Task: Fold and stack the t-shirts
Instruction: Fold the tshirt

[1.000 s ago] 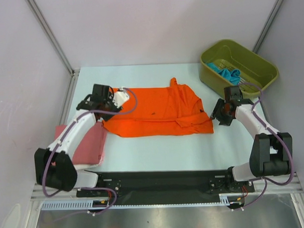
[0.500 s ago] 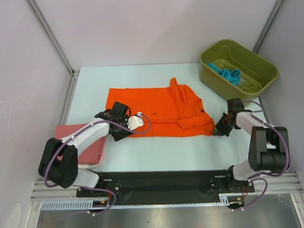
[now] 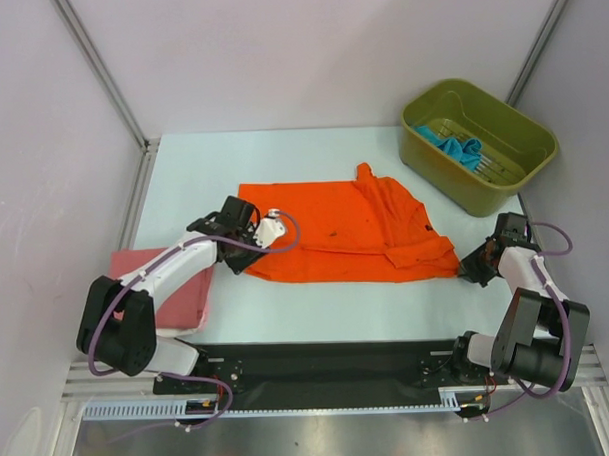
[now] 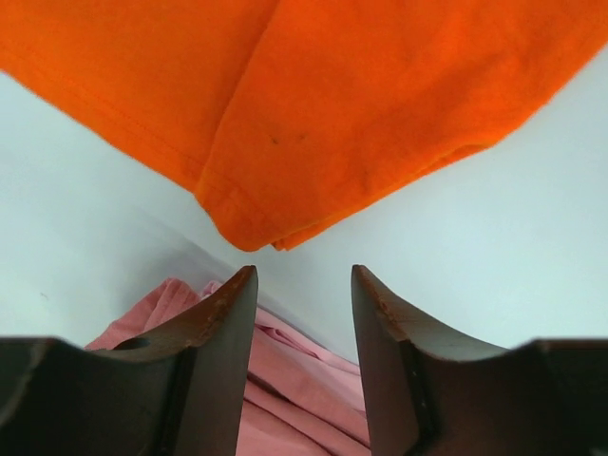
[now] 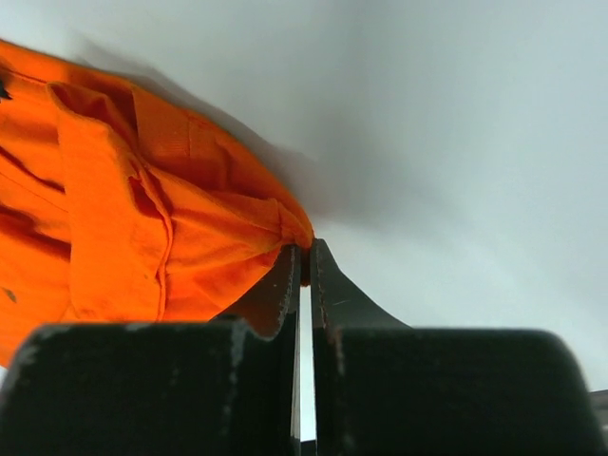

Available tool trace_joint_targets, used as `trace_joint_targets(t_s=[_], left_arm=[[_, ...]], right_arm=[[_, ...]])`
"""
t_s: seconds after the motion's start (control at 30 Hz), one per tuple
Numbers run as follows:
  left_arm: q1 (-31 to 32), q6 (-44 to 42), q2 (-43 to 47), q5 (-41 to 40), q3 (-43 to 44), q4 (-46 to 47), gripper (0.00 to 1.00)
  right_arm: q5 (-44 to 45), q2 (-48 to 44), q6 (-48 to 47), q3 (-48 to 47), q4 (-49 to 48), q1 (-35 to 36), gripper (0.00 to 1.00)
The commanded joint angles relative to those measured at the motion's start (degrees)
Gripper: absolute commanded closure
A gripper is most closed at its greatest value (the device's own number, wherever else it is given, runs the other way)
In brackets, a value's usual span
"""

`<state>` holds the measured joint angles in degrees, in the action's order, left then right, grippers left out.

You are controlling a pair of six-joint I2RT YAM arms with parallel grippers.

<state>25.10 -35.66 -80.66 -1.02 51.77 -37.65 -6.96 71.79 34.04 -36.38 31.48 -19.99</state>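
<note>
1. The olive-green plastic bin (image 3: 443, 173), upper right, holds a crumpled teal-blue cloth t-shirt (image 3: 454, 148).
2. The bright orange cloth t-shirt (image 3: 335, 237) lies mid-frame on the pale table (image 3: 282, 154); the folded pink cloth t-shirt (image 3: 181, 282) sits lower left.
3. The left tool (image 4: 302, 280), jaws apart and empty, hovers by the orange one's left corner.
4. The right tool (image 5: 304, 249), low, pinches its right corner.

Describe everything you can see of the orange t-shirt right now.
The orange t-shirt is bright, plain soft cloth, lying flat on the pale table, folded double at its left end; the right end is bunched, a sleeve and hem showing. A small dark speck marks its middle. The right gripper is shut, pinching its near-right corner. The left gripper is open just short of the near-left corner, not touching. The pink t-shirt lies beside it, apart.
</note>
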Motion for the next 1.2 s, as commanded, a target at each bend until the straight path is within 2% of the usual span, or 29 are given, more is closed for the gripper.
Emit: trace_joint_targets(t_s=[0.0,0.33,0.37,0.4,0.47,0.5,0.53,0.67,0.9,0.97,1.03,1.07,1.13,1.17], left_arm=[[-2.60,5.68,-0.63,-1.10,0.78,4.68,0.54],[-3.22,0.94,-6.35,-0.13,-0.18,10.03,0.48],[-3.30,0.77,-6.35,-0.13,-0.35,11.01,0.50],[-3.31,0.51,-6.44,-0.82,-0.27,11.80,0.61],[-3.22,-0.20,-6.87,-2.23,0.17,13.30,0.76],[-3.22,-0.29,-7.22,-3.54,1.13,13.30,0.97],[-3.22,-0.37,-7.23,-3.90,1.58,12.69,1.00],[-3.22,-0.37,-5.04,-0.67,4.13,4.88,1.00],[-2.87,-8.27,2.52,12.43,-2.97,-17.60,0.99],[-2.60,-9.16,3.67,14.10,-4.21,-20.17,0.97],[-2.60,-10.57,3.93,15.25,-4.40,-23.77,0.85],[-2.60,-11.18,3.93,17.26,-4.22,-25.27,0.67],[-2.52,-13.46,3.93,19.55,-2.91,-29.58,0.48],[-2.51,-14.17,4.11,20.34,-2.20,-30.63,0.35]], right_arm=[[0.11,0.19,-1.61,-0.09,-0.02,-0.31,1.00],[-0.95,0.90,-2.14,-0.71,-0.46,-0.40,1.00],[-0.95,0.81,-2.14,-0.62,-0.46,-0.40,1.00],[-0.86,0.72,-2.22,-0.53,-0.46,-0.40,1.00],[-0.86,0.28,-2.31,-0.53,-0.37,-0.40,1.00],[-0.77,0.19,-2.40,-0.71,-0.28,-0.40,1.00],[-0.77,0.02,-2.49,-0.88,-0.11,-0.40,1.00],[-0.95,-0.42,-2.84,-1.06,0.59,-0.40,1.00],[-0.86,-1.21,-3.02,-0.27,1.56,-0.40,1.00],[-0.69,-1.04,-3.28,-0.27,1.47,-0.40,1.00],[-0.69,-0.69,-3.46,-0.36,1.39,-0.40,1.00],[-0.69,-0.69,-3.54,-0.44,1.39,-0.40,1.00],[-0.69,-0.34,-3.63,-0.71,1.39,-0.40,1.00],[-0.60,-0.25,-3.72,-0.71,1.39,-0.40,1.00]])
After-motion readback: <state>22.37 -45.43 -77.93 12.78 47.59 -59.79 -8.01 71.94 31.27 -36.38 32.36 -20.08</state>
